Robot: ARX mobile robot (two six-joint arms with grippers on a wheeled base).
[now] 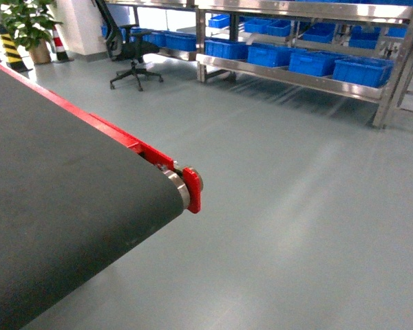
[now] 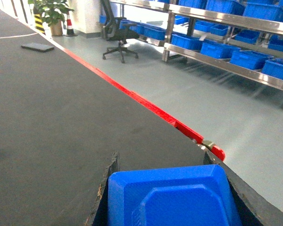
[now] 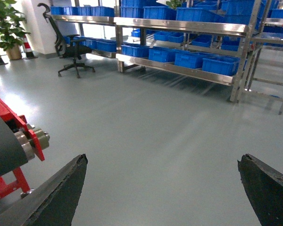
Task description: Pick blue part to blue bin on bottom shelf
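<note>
Blue part [image 2: 172,197], faceted plastic, clamped between left jaws; right jaws wide apart, empty.

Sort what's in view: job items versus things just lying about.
Job:
blue part, gripped
blue bins; which one is the target, I cannot tell
bottom shelf

Lying about:
conveyor belt
office chair
potted plant
traffic cone
flat dark slab on the belt

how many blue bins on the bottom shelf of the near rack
4 blue bins in a row: leftmost, second, third, rightmost. More may be hidden out of frame.
</note>
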